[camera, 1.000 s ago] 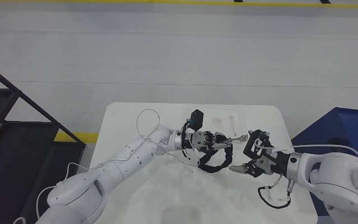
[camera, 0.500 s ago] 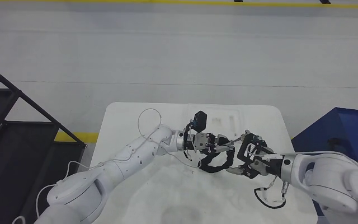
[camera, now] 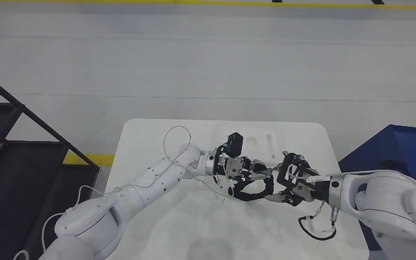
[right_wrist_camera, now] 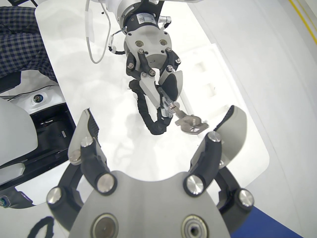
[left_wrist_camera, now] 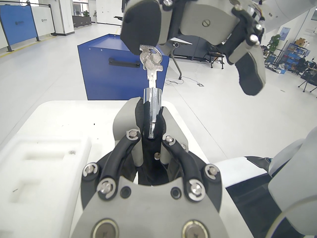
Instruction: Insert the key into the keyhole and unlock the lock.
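Observation:
My left gripper (left_wrist_camera: 151,122) is shut on the chrome cylinder of the lock (left_wrist_camera: 152,105), held above the white table (camera: 162,149). The lock's black cable (right_wrist_camera: 148,118) loops down below it. A silver key (left_wrist_camera: 151,60) sticks out of the cylinder's keyhole, blade in, head free. My right gripper (right_wrist_camera: 161,127) stands open around the key's head (right_wrist_camera: 191,123). One black pad (left_wrist_camera: 140,29) sits right at the head and the other pad (left_wrist_camera: 250,77) is well clear. In the top view the left gripper (camera: 250,170) and the right gripper (camera: 281,177) meet over the table's right half.
A white foam tray (camera: 260,136) with cut-out pockets lies on the table behind the grippers. A blue bin (camera: 383,153) stands off the table's right edge. The table's rounded right corner (right_wrist_camera: 262,154) is well clear of the right gripper.
The right arm has barely moved, keeping its open fingers around the key's head. The left arm has shifted slightly right with the lock.

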Tool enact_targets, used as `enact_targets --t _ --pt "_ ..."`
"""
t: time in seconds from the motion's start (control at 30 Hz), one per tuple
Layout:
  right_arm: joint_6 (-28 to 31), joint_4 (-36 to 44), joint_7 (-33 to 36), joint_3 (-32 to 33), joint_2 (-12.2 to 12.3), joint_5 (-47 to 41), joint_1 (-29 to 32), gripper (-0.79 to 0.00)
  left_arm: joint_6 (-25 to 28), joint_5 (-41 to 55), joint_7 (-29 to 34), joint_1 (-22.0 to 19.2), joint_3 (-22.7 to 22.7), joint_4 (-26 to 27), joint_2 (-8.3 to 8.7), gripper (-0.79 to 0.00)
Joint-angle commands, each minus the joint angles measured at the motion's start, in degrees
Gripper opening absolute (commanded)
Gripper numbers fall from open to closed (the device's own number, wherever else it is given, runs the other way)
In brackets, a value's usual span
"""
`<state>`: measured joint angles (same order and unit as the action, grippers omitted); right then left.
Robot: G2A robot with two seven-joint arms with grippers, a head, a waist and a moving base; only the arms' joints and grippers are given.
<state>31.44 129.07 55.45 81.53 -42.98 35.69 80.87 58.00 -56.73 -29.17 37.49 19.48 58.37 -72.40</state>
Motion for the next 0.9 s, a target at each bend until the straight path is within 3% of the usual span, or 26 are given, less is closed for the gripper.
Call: enact_targets --t 0.0,0.27,0.3,0.33,0.47,0.67,0.87 --pt "1.4 -0.4 -0.9 0.7 0.1 1.2 -0.7 0.000 0.0 -0.4 -0.5 -0.1 -0.2 -0.1 0.09 -0.785" --pt "11.2 -0.7 -8.4 1.5 0.2 11.4 -1.0 0.000 0.0 -0.7 -1.7 -0.7 -1.5 -0.1 0.73 -0.785" --pt "12.1 -0.7 -9.2 1.5 0.2 12.4 -1.0 -0.077 0.0 -0.6 -1.7 -0.8 -1.7 -0.1 0.85 -0.785" --pt "13.0 -0.8 -9.9 1.5 0.2 13.5 -1.0 -0.203 0.0 -0.5 -1.8 -0.9 -1.8 0.0 0.97 -0.785" --pt "15.9 -1.3 -11.7 0.9 0.3 16.6 -0.9 -0.422 0.0 0.3 -1.6 -1.4 -2.6 0.4 1.46 -0.785" --pt "18.5 -1.8 -14.6 -0.2 0.3 22.1 -1.3 -0.526 0.0 1.9 -1.0 -1.9 -3.9 1.1 1.99 -0.785" --pt "19.2 -2.4 -17.3 -1.2 0.2 26.8 -1.4 -0.557 0.0 3.5 -0.7 -2.2 -5.1 1.6 2.23 -0.785"
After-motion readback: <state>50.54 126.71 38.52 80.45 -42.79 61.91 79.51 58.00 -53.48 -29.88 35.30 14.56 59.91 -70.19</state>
